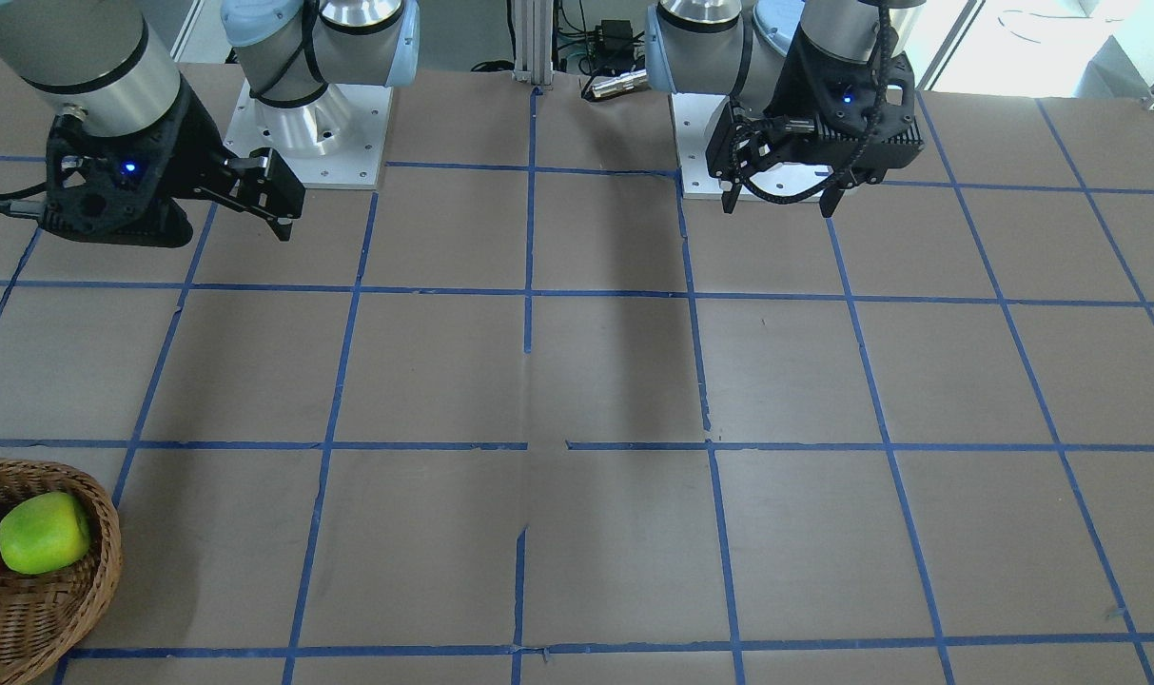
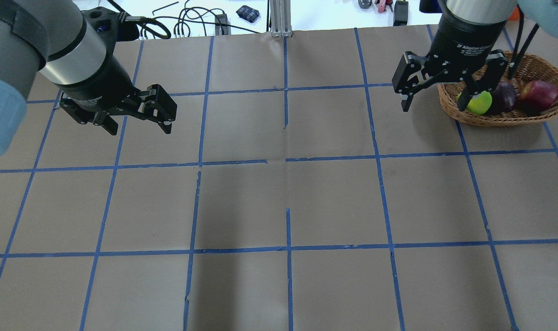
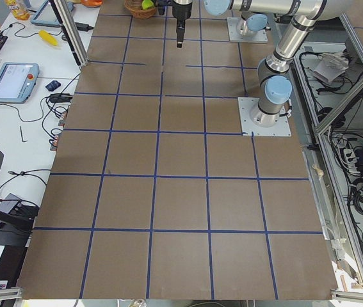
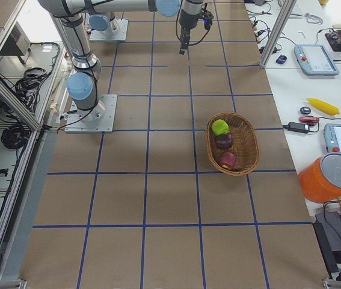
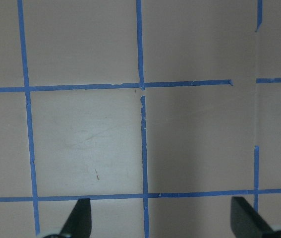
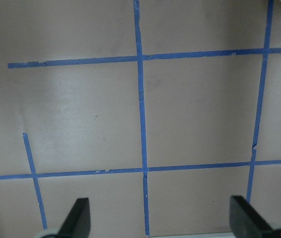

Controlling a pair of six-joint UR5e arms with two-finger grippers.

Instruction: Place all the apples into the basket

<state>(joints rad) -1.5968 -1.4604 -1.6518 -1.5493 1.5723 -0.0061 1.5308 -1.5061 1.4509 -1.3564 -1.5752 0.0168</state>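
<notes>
The round wicker basket [image 2: 509,120] stands at the table's far right; it also shows in the front-facing view [image 1: 53,618] and the exterior right view [image 4: 248,141]. All three apples lie inside it: the lime green apple [image 2: 483,103] [image 1: 44,533] [image 4: 220,127], the dark maroon apple [image 2: 505,95] [image 4: 223,141] and the red apple [image 2: 542,92] [image 4: 228,160]. My right gripper [image 2: 434,105] [image 1: 286,228] hangs open and empty above the table, just left of the basket. My left gripper [image 2: 138,126] [image 1: 779,209] hangs open and empty over the far left.
The brown table [image 2: 288,202] is marked in squares by blue tape. Both wrist views show only bare table between open fingertips [image 5: 78,218] [image 6: 78,215]. Cables and small tools [image 2: 186,23] lie beyond the far edge. The arm bases [image 1: 310,124] stand at the robot's side.
</notes>
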